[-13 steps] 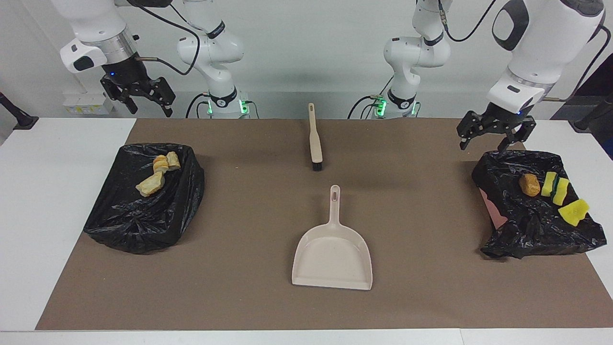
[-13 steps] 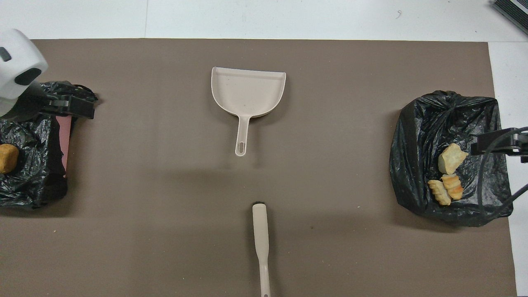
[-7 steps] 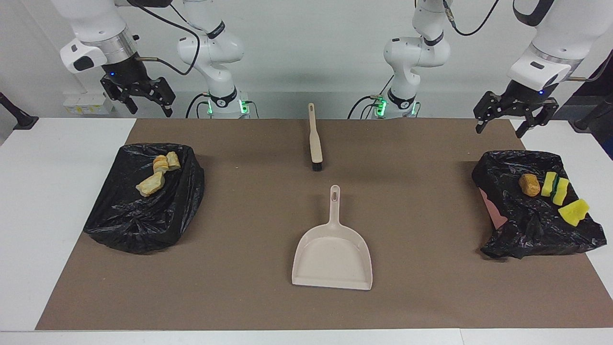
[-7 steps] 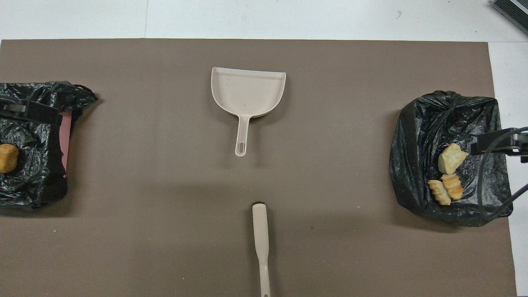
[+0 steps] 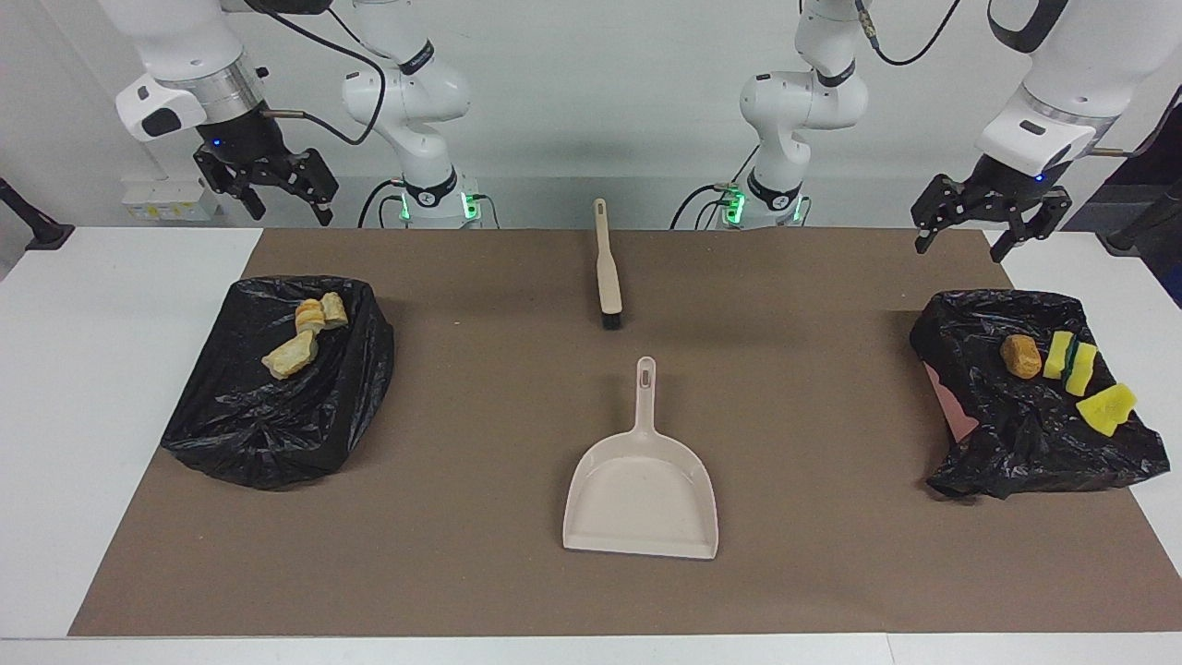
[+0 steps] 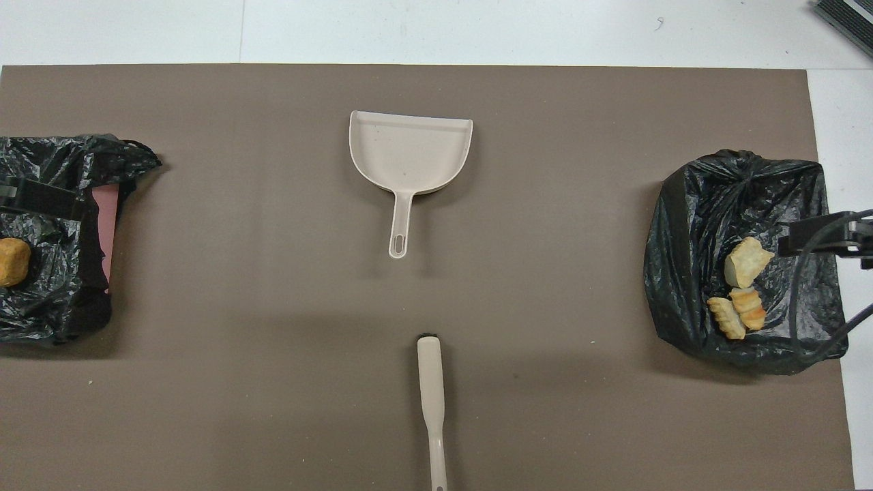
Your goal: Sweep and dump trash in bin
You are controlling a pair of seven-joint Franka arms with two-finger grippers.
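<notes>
Golden-tan bread chunks (image 5: 292, 354) (image 6: 747, 262) lie in the black-bagged bin (image 5: 268, 434) at the right arm's end. A brown lump (image 5: 1020, 356) (image 6: 12, 261) and yellow-and-green sponge pieces (image 5: 1071, 362) lie on the black-bagged bin (image 5: 1025, 434) at the left arm's end. My left gripper (image 5: 981, 236) is open and empty, raised over the mat's edge next to that bin. My right gripper (image 5: 286, 208) is open and empty, raised over the table's edge by its bin.
A beige dustpan (image 5: 642, 494) (image 6: 409, 150) lies mid-mat, handle toward the robots. A beige brush (image 5: 608, 268) (image 6: 431, 389) lies nearer to the robots, bristles toward the dustpan. A brown mat (image 5: 480, 554) covers the white table.
My left gripper has risen slightly and drawn back toward the robots. The right arm, trash, dustpan and brush have not moved.
</notes>
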